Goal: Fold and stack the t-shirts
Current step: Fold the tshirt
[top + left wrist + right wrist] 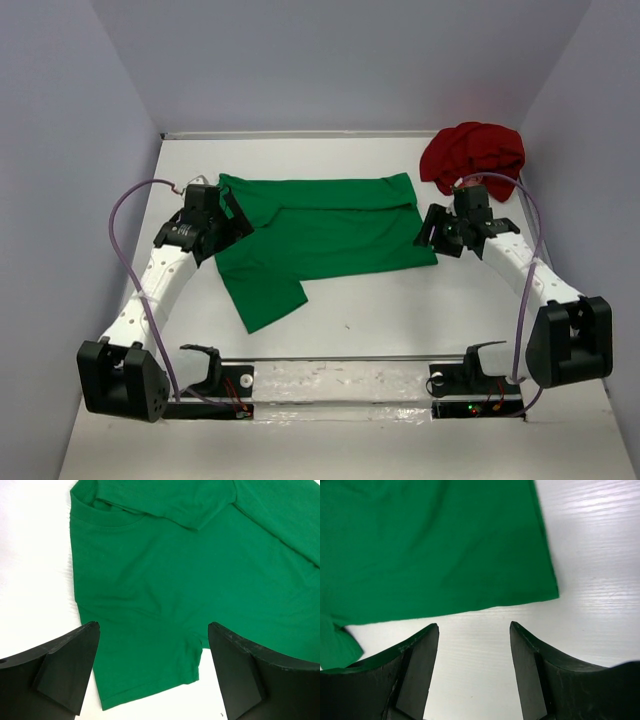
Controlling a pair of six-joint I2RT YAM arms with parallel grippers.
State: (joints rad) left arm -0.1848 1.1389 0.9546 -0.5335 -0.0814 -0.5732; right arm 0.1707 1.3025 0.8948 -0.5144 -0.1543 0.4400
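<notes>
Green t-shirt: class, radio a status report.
Left end effector open at collar end; right end effector open at hem; both empty. Green t-shirt flat, part folded. Dark red t-shirt bunched aside; nothing obstructing.

Light in the top view is bright, soft and even, with only faint shadows under the arms. The counter (400, 310) reads pale white. A glossy strip (350, 385) at its near edge throws patchy glare. The red shirt (472, 152) has dark folds with little detail.

In the left wrist view the counter is blown out to plain white, while the green shirt (150, 580) is sharp and its creases softly shaded. The left gripper (154, 625) shows near-black and slightly soft.

In the right wrist view the counter carries a streaky sheen and the green cloth looks a little blurred. The right gripper (474, 625) is dark, with grey highlights along its edges.
</notes>
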